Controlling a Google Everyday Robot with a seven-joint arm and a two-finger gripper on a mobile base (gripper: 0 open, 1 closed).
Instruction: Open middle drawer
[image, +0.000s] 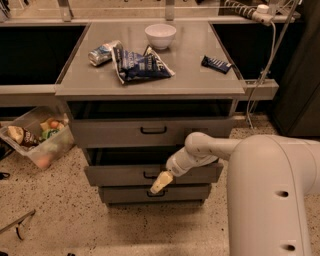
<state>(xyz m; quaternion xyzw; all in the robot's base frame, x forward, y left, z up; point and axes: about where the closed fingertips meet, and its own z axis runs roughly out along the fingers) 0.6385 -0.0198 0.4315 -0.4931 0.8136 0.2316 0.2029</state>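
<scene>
One middle drawer (115, 175), slightly pulled out, below the table's (200, 82) front edge. Gripper (160, 183) at the drawer's lower edge, just right of its handle (148, 175); whether it grips anything cannot be told.

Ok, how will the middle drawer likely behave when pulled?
The middle drawer looks like rigid grey metal, so it should slide rather than flex. A dark gap above it suggests it is partly out, so probably free-running. The gripper sits by its small loop handle, which might slip loose.
</scene>
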